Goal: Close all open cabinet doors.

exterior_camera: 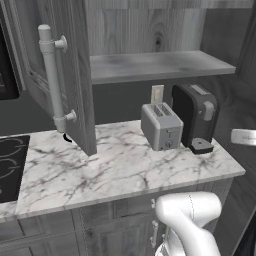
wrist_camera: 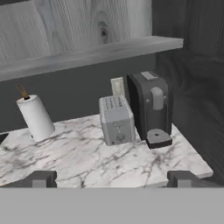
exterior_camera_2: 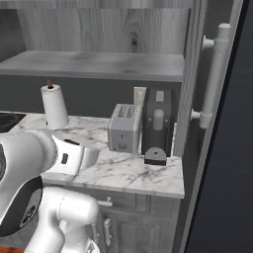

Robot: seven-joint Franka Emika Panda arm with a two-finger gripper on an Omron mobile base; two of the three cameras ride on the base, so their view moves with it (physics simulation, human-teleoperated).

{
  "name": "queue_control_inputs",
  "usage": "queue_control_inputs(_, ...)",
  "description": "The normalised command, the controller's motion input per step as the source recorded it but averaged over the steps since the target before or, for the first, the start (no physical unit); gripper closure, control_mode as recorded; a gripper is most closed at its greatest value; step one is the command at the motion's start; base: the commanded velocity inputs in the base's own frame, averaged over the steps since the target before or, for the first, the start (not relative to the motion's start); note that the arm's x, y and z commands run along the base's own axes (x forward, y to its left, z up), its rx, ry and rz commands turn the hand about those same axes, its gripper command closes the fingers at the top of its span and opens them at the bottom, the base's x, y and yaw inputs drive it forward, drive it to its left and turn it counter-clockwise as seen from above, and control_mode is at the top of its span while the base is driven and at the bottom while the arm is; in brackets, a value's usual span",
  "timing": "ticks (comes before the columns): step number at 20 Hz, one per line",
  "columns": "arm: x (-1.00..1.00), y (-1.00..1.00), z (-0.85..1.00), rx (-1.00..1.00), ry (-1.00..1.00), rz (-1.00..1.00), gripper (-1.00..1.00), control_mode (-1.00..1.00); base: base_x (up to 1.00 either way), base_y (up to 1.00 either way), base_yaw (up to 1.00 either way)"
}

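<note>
Gripper: the gripper [wrist_camera: 112,178] shows as two dark fingertips set wide apart with nothing between them; open and empty, held back from the counter edge.
Left door: the left door [exterior_camera: 75,75] stands swung out over the marble counter [exterior_camera: 115,170], its lower corner close above the stone, just left of the toaster [exterior_camera: 161,126].
Left door axis: long axis upright; the face with the pale bar handle [exterior_camera: 52,77] turns left toward the stove side, the free edge points out at the robot.
Right door: the right door [exterior_camera_2: 190,84] is also open, seen edge-on at the counter's right end beside the coffee machine [exterior_camera_2: 157,126]; its handle [exterior_camera_2: 213,74] faces right, long axis upright.
Shelf: the open cabinet shelf [exterior_camera: 160,65] sits above the appliances.
Risk, arm: likely trouble is the arm sweeping the toaster, coffee machine or paper towel roll [exterior_camera_2: 54,106] while reaching for a door.
Risk, push: pushing near the hinge side may stall the door; a glancing contact on the round handle could slip off.
Risk, order: closing one door only leaves the task unfinished.
</note>
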Motion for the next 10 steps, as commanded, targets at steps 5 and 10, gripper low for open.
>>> queue_control_inputs(5,0.0,-0.34,0.0,0.24,-0.39,0.05,-1.0,-1.0,0.0,0.0,0.0)
queue_control_inputs(10,0.0,-0.25,0.0,0.23,-0.36,0.05,-1.0,-1.0,0.0,0.0,0.0)
